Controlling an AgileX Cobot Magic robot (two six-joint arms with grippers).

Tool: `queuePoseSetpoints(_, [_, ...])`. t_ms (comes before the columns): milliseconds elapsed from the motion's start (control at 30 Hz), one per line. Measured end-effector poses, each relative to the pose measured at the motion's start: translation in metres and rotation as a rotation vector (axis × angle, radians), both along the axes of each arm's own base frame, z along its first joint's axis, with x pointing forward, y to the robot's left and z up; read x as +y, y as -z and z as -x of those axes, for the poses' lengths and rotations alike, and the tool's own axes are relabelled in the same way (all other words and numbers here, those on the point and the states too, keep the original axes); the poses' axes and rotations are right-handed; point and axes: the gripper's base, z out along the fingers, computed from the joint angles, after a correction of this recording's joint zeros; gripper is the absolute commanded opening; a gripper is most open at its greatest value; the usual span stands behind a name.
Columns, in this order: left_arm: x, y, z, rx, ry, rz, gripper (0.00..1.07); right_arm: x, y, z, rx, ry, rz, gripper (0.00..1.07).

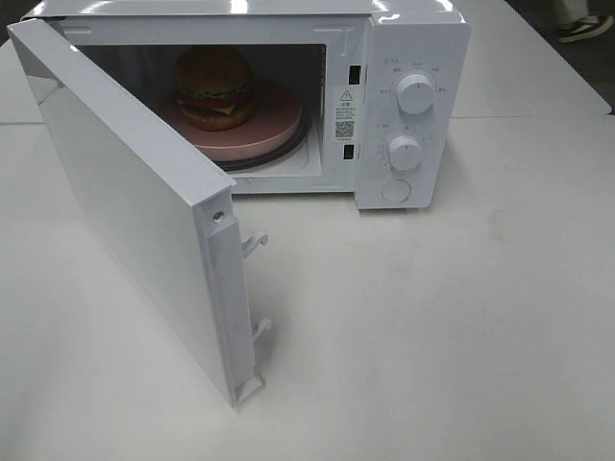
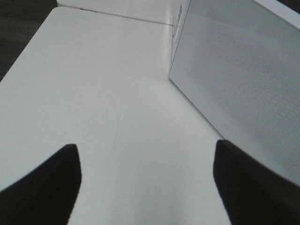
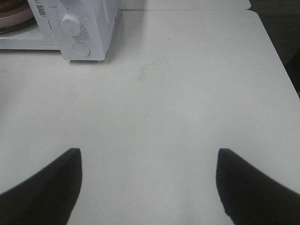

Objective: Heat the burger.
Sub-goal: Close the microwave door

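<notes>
My left gripper (image 2: pixel 145 150) and right gripper (image 3: pixel 147 154) each hang with fingers apart, holding nothing, above the white table (image 1: pixel 432 327). One burger (image 1: pixel 213 86), glossy brown bun with lettuce and cheese, sits on one round pink plate (image 1: pixel 274 130) inside one white microwave (image 1: pixel 404 38), well ahead of my right gripper. The microwave's open door (image 1: pixel 125 221) stands near my left gripper.

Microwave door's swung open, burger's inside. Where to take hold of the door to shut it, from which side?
Probably the free edge of the door, clear of the latch hooks, coming from the left against its outer face. No handle shows: a flat slab hinged at the left of the microwave, so that edge gives most leverage. The left hand is open beside it.
</notes>
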Motion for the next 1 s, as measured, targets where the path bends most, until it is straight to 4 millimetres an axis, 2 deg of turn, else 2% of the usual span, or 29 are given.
queuePoseSetpoints(33, [0.000,0.001,-0.003,0.020,0.000,0.001,0.45,0.000,0.000,0.000,-0.001,0.000,0.000,0.75])
queuePoseSetpoints(67, [0.000,0.001,-0.003,0.020,0.000,0.001,0.45,0.000,0.000,0.000,-0.001,0.000,0.000,0.75])
queuePoseSetpoints(100, [0.001,0.001,-0.010,0.048,0.000,0.003,0.34,0.000,0.000,0.000,-0.001,0.000,0.000,0.75])
queuePoseSetpoints(133, [0.001,0.001,-0.017,0.061,-0.002,0.005,0.29,0.000,0.000,0.000,-0.001,0.000,0.000,0.75])
queuePoseSetpoints(167, [0.001,0.001,-0.017,0.061,-0.002,0.005,0.29,0.000,0.000,0.000,-0.001,0.000,0.000,0.75])
queuePoseSetpoints(233, [0.002,0.000,-0.028,0.056,-0.004,0.005,0.02,0.000,0.000,0.000,-0.001,0.000,0.000,0.75])
queuePoseSetpoints(633, [0.006,-0.008,-0.068,-0.046,0.022,-0.065,0.00,0.000,0.000,0.000,0.000,0.000,0.000,0.75])
queuePoseSetpoints(900, [0.007,0.007,-0.108,0.042,0.039,-0.048,0.00,0.000,0.000,0.000,0.000,0.000,0.000,0.75])
queuePoseSetpoints(933, [0.007,0.007,-0.108,0.042,0.039,-0.048,0.00,0.000,0.000,0.000,0.000,0.000,0.000,0.75])
queuePoseSetpoints(1000, [0.007,0.013,-0.122,0.059,0.048,-0.047,0.00,0.000,0.000,0.000,0.000,0.000,0.000,0.75])
